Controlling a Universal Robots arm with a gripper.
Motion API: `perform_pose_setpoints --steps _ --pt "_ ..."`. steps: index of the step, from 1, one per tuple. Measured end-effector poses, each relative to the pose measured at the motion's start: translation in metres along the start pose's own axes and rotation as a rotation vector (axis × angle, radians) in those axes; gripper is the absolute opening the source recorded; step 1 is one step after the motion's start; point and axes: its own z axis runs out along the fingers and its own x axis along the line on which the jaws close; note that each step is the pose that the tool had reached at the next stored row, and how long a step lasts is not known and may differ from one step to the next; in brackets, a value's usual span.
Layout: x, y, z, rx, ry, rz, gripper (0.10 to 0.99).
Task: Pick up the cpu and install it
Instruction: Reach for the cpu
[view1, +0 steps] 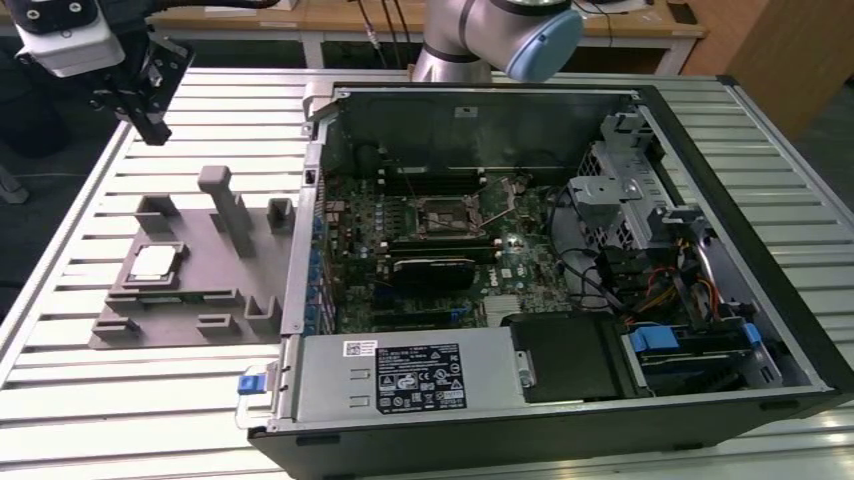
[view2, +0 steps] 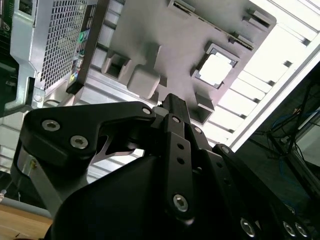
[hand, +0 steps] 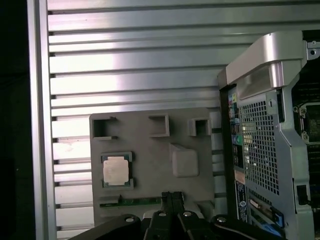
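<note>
**Exterior view.** The gripper (view1: 156, 130) is seen hanging above the slatted metal table (view1: 80, 400). Its two black fingers are pressed together, with nothing held between them. The cpu (view1: 154, 262) is seated in a shallow recess of the grey plastic fixture (view1: 214, 270), below the gripper and well apart from it. The open computer case (view1: 561, 250) is laid just beside the fixture, farther from the gripper than the cpu. Its motherboard socket (view1: 447, 215) is left exposed.

**Second wrist view.** The gripper (view2: 172, 100) is shown clenched and empty. The cpu (view2: 215, 70) is seen beyond the fingertips, pale metal top upward, untouched in its recess on the fixture (view2: 150, 35). The case (view2: 55, 45) is glimpsed off to one side.

**First wrist view.** The closed fingertips of the gripper (hand: 172, 196) are pictured over the near edge of the fixture (hand: 150, 160). The cpu (hand: 116, 170) is seen lying flat near them but clearly apart. The case (hand: 260, 130) is seen alongside the fixture.
</note>
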Motion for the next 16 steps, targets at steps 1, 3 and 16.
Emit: perform_pose_setpoints --steps 1,3,16 --pt "0.0008 -0.0001 0.0016 0.0 0.0 0.0 0.106" --pt "0.0025 -0.0005 0.005 0.0 0.0 0.0 0.106" --pt "0.0117 -0.002 0.0227 0.0 0.0004 0.0 0.106"
